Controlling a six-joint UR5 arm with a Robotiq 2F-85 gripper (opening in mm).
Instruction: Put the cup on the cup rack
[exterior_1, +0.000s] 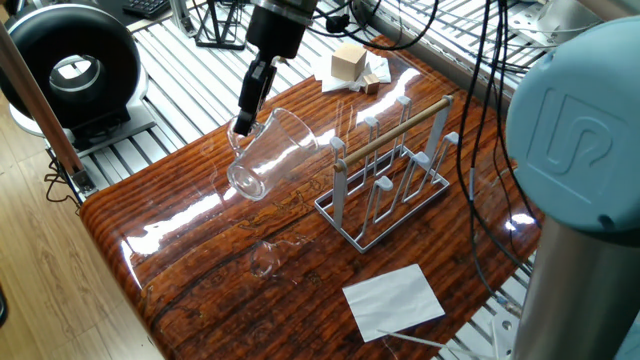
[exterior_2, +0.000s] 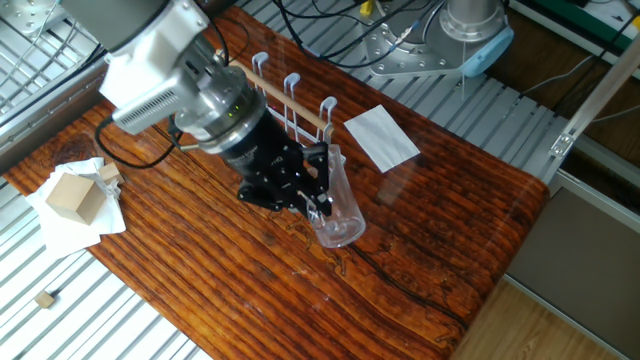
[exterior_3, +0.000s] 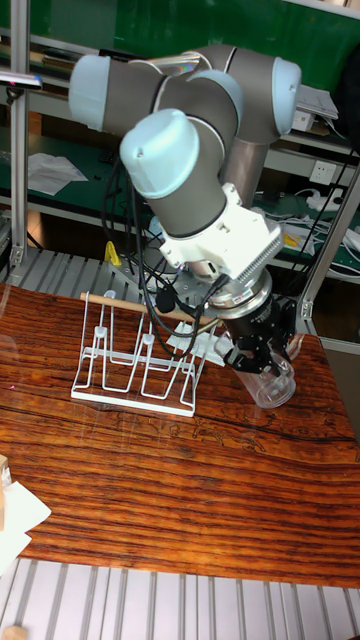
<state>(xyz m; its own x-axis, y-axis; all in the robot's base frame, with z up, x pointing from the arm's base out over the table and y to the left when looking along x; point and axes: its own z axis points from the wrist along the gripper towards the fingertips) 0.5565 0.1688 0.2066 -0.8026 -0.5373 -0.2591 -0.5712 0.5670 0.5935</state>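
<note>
On the left of one fixed view, a black ring-shaped device (exterior_1: 68, 62) sits beyond the wooden worktop (exterior_1: 200, 270). Next along, the tool (exterior_1: 243, 122) has its fingers closed on the rim of the cup (exterior_1: 268, 152), which hangs tilted above the worktop, mouth facing up and rightward (clear of the wood in all three views). Just right of it stands the cup rack (exterior_1: 392, 170), its pegs bare, a wooden rod across the top. A white paper sheet (exterior_1: 393, 300) lies in front of the rack. At far right, the arm's blue cap (exterior_1: 580, 120) carries a raised "UR" logo.
</note>
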